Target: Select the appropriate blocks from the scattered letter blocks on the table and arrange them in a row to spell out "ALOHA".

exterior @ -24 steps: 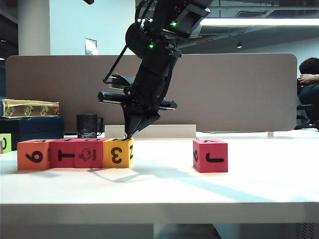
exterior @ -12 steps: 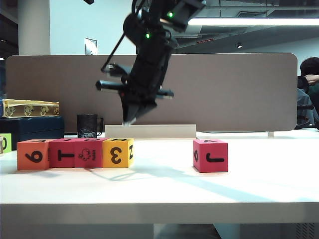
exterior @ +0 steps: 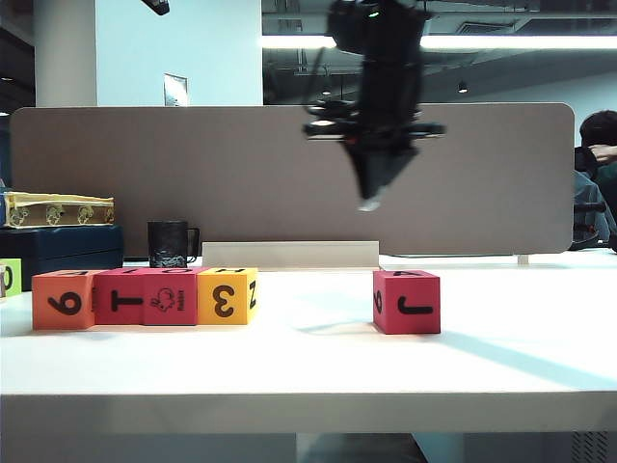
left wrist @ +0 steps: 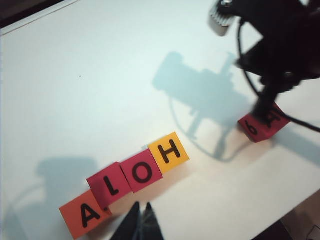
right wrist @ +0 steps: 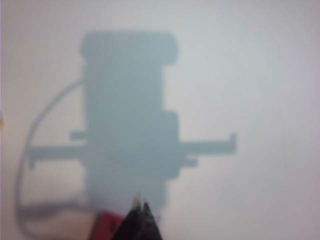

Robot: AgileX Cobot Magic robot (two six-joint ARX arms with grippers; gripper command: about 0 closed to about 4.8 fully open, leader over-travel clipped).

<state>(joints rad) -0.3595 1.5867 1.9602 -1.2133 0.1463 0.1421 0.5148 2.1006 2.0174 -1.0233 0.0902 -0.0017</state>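
Four blocks form a row on the white table [exterior: 308, 367]: orange [exterior: 63, 300], magenta [exterior: 120, 296], magenta [exterior: 171, 296], yellow [exterior: 227, 295]. In the left wrist view their tops read A [left wrist: 85, 217], L [left wrist: 110, 190], O [left wrist: 142, 172], H [left wrist: 170, 151]. A fifth magenta block [exterior: 407, 302] stands alone to the right. My right gripper [exterior: 369, 204] hangs shut and empty high above that block [right wrist: 105, 225], its tips [right wrist: 141, 202] pressed together. My left gripper [left wrist: 141, 205] is shut and empty, high over the table near the row.
A lime-green cube [exterior: 8, 278] sits at the far left edge. Behind the row stand a black mug [exterior: 169, 244] and stacked boxes [exterior: 58, 209]. A grey partition [exterior: 482, 174] closes off the back of the table.
My right gripper has lifted off the yellow block's top and swung right, now hanging above the lone magenta block. No block has moved.
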